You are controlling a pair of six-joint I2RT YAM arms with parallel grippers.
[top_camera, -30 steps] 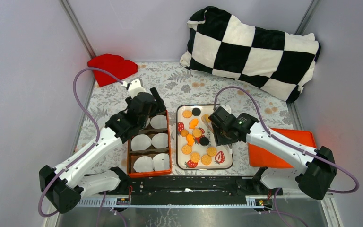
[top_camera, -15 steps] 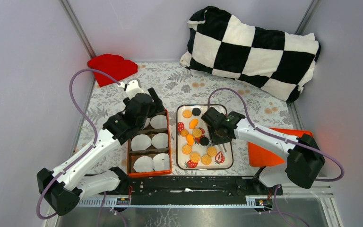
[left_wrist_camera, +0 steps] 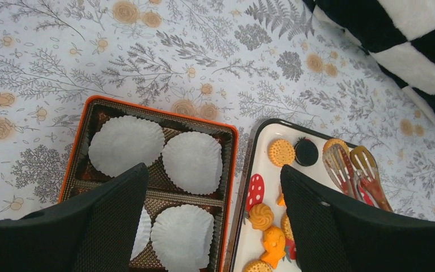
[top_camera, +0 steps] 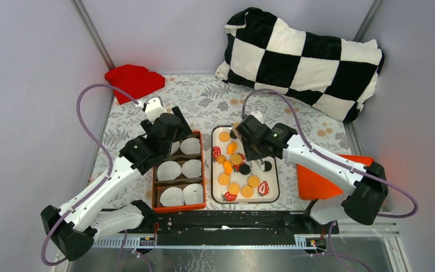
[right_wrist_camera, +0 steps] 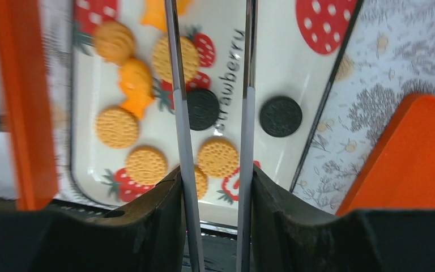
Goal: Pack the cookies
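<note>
Several golden-orange cookies (top_camera: pixel 233 187) and a few black ones (top_camera: pixel 267 166) lie on a white strawberry-print tray (top_camera: pixel 273 195). My right gripper (top_camera: pixel 248 136) hovers over the tray's far end, shut on metal tongs (right_wrist_camera: pixel 182 113). Their arms run between its fingers (right_wrist_camera: pixel 147 215), above the cookies (right_wrist_camera: pixel 117 127) and a black cookie (right_wrist_camera: pixel 203 109). The tongs' red-tipped ends (left_wrist_camera: pixel 348 167) show in the left wrist view, holding a golden-orange cookie. My left gripper (top_camera: pixel 177 122) is open and empty over the far end of an orange box (top_camera: pixel 204 170) with white paper cups (left_wrist_camera: pixel 126 144).
A red cloth (top_camera: pixel 133 80) lies at the back left. A checked black and white pillow (top_camera: pixel 303 59) fills the back right. An orange lid (top_camera: pixel 331 181) lies right of the tray. The black base rail (top_camera: pixel 226 218) runs along the near edge.
My right gripper has moved left and away from me along the tray with the tongs, uncovering a black cookie at the tray's right side. My left gripper has drifted slightly left.
</note>
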